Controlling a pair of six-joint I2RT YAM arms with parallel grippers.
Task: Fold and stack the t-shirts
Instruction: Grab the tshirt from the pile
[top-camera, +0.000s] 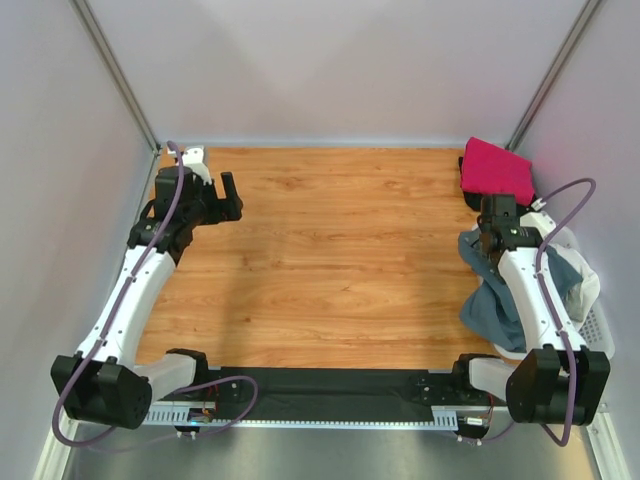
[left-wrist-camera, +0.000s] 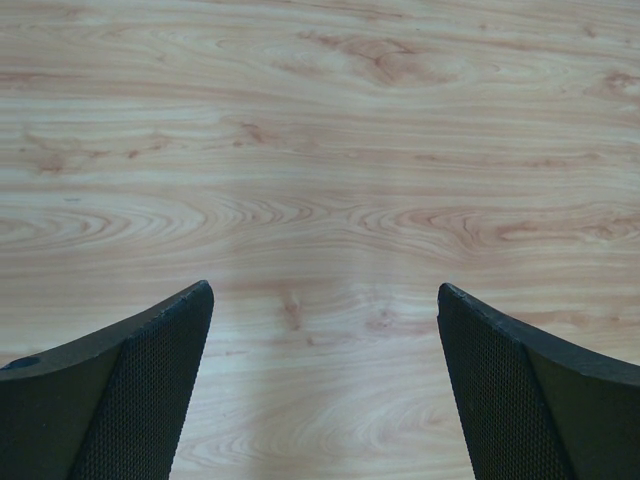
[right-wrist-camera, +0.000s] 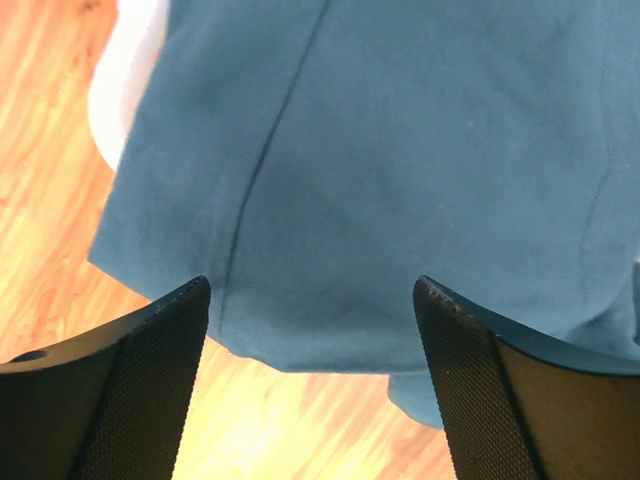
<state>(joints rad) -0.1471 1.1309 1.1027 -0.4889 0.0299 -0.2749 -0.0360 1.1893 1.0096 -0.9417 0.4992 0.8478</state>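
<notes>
A slate blue-grey t-shirt (top-camera: 492, 300) hangs out of the basket at the right edge and spills onto the table. It fills the right wrist view (right-wrist-camera: 400, 170). A folded magenta-pink t-shirt (top-camera: 495, 170) lies at the far right corner. My right gripper (top-camera: 490, 243) is open just above the blue-grey shirt's edge, holding nothing; its fingers (right-wrist-camera: 130, 380) frame the hem. My left gripper (top-camera: 231, 196) is open and empty over bare wood at the far left; one of its fingers (left-wrist-camera: 140, 390) shows above the table. A white cloth (top-camera: 590, 285) shows beside the blue-grey shirt.
A white plastic lattice basket (top-camera: 598, 330) stands at the right edge, partly covered by cloth and by the right arm. The wooden table (top-camera: 340, 260) is walled by grey panels on three sides. A black rail (top-camera: 330, 385) runs along the near edge.
</notes>
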